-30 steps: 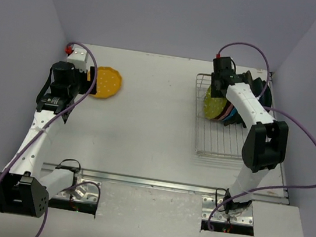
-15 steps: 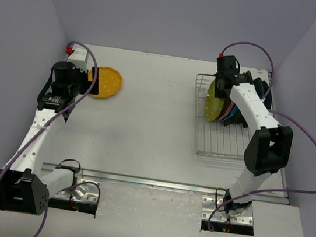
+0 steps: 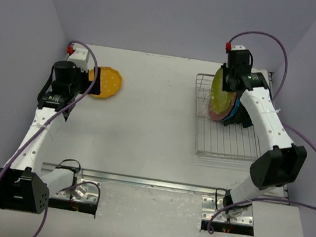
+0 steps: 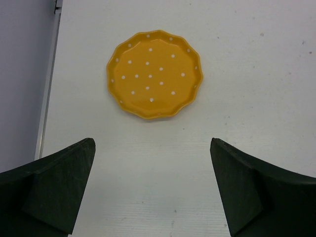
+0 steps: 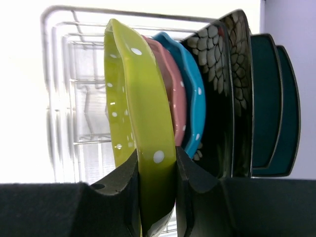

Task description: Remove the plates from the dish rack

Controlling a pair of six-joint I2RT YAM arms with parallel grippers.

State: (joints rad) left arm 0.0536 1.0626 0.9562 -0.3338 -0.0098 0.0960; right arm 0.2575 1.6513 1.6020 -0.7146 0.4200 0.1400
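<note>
The silver wire dish rack (image 3: 225, 141) stands at the right of the table. My right gripper (image 5: 156, 170) is shut on the rim of the yellow-green dotted plate (image 5: 138, 113), held on edge above the rack (image 5: 74, 98); this plate also shows in the top view (image 3: 219, 92). Behind it stand the pink plate (image 5: 170, 84), the blue plate (image 5: 190, 98), the black floral plates (image 5: 222, 94) and the dark teal plates (image 5: 269, 98). The orange dotted plate (image 4: 154, 74) lies flat on the table at the left (image 3: 106, 82). My left gripper (image 4: 153, 187) is open and empty above the table near it.
A white box with a red part (image 3: 77, 55) sits on my left arm's wrist. Purple walls close in both sides. A metal rail (image 3: 155, 183) runs along the table's near edge.
My right gripper has risen, lifting the yellow-green plate up out of the rack's row. The left arm has barely moved.
</note>
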